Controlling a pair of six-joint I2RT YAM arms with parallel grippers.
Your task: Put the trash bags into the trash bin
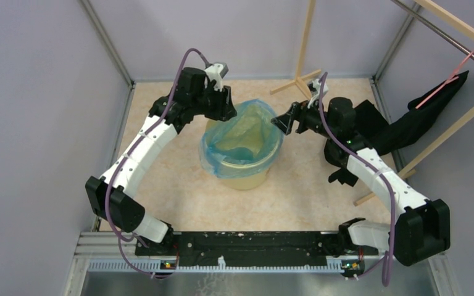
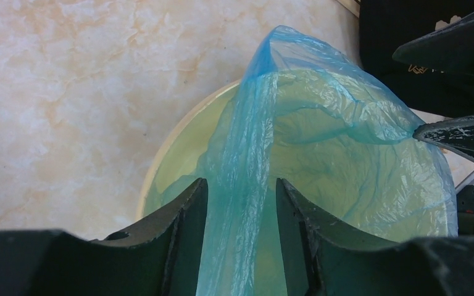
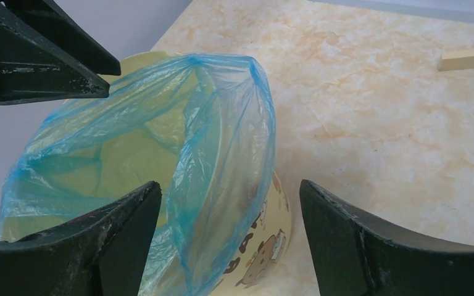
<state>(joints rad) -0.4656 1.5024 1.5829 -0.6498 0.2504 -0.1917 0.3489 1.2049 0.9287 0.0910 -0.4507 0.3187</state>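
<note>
The pale-yellow trash bin [image 1: 245, 177] stands mid-table with the light-blue trash bag [image 1: 242, 131] lining it, film draped over the rim at the front and left. At the bin's far-left rim, my left gripper [image 1: 229, 112] has its jaws partly apart. A raised fold of the bag [image 2: 247, 154] runs between them, with a gap still showing on the right side. The bin's rim [image 2: 160, 157] shows beyond it. My right gripper [image 1: 279, 122] is at the right rim, open wide [image 3: 229, 185]. It straddles the bag's edge [image 3: 222, 129] and the bin wall [image 3: 274, 231].
A black cloth [image 1: 435, 108] hangs from a wooden rack at the right, close behind the right arm. A wooden stand [image 1: 299, 77] rises at the back, with a wooden foot [image 3: 469, 60] on the table. Enclosure walls ring the table.
</note>
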